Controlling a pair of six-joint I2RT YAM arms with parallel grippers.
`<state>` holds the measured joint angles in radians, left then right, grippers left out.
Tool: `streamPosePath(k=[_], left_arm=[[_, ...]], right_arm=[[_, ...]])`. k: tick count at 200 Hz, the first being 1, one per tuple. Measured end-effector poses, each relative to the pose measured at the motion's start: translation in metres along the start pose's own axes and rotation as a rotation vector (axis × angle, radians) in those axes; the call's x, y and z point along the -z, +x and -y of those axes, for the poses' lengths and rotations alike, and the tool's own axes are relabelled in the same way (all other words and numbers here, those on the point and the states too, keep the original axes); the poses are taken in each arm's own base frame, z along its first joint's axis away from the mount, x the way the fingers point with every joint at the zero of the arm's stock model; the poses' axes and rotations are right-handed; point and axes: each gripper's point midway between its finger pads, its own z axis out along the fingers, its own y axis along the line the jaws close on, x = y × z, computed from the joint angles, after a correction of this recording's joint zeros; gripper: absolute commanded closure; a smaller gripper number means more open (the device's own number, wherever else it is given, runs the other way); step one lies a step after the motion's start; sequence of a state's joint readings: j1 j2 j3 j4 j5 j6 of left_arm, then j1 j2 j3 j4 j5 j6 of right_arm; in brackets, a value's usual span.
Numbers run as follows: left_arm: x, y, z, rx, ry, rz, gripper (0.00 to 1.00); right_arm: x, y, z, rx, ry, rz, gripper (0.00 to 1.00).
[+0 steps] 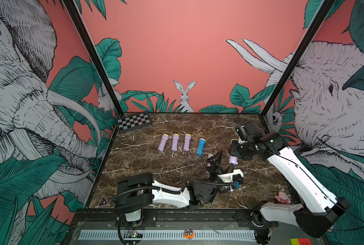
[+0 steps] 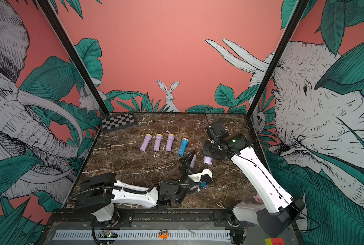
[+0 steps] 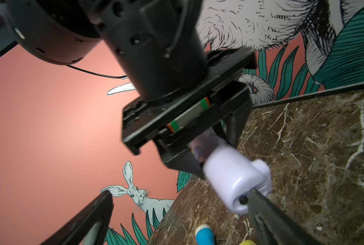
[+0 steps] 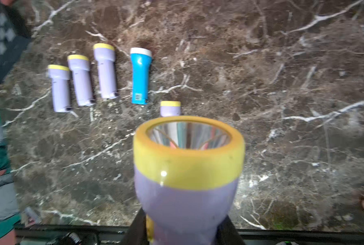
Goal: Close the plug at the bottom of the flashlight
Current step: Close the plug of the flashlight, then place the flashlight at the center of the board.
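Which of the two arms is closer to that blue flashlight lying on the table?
Left. The left gripper hangs open close beside the blue flashlight; the right gripper, shut on a purple flashlight, sits farther off.

So there's a little checkerboard [image 1: 133, 122] sitting in the far left corner of the marble table [image 1: 145, 169], a small pink toy [image 1: 282, 197] near the front right edge, and a triangle warning sticker [image 1: 103, 201] at the front left. Rabbit [image 1: 185, 95] painted on the back wall.

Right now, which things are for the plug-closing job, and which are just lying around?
For the job: held purple flashlight, its plug, right gripper, left gripper.
Lying about: blue flashlight, row of three purple flashlights, checkerboard, pink toy.
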<state>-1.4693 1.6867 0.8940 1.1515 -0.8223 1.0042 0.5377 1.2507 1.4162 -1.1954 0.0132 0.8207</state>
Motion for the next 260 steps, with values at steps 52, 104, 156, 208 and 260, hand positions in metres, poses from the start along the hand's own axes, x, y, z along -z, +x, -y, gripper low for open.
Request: streamPosePath(k=[52,104,156,208,260], left_arm=[[0.001,0.003,0.016,-0.087,0.066,0.005,0.01],[0.003,0.002,0.006,-0.075,0.034,0.017,0.01],[0.013,-0.018,-0.075,0.127,-0.050,0.042,0.01],[0.021,0.014,-0.071,0.159,0.029,-0.066,0.01],[0.023,0.092,-0.157,0.352,-0.113,-0.323,0.01]], right_arm=[[-0.023,0.011,0.012,-0.018,0.041,-0.013,1.00],[-0.014,0.003,0.004,-0.011,0.027,-0.004,1.00],[-0.007,0.004,0.026,0.017,0.156,-0.101,1.00],[-0.013,-0.017,0.033,-0.028,0.121,-0.067,1.00],[-0.094,-0.014,0.050,0.008,0.232,-0.153,1.00]])
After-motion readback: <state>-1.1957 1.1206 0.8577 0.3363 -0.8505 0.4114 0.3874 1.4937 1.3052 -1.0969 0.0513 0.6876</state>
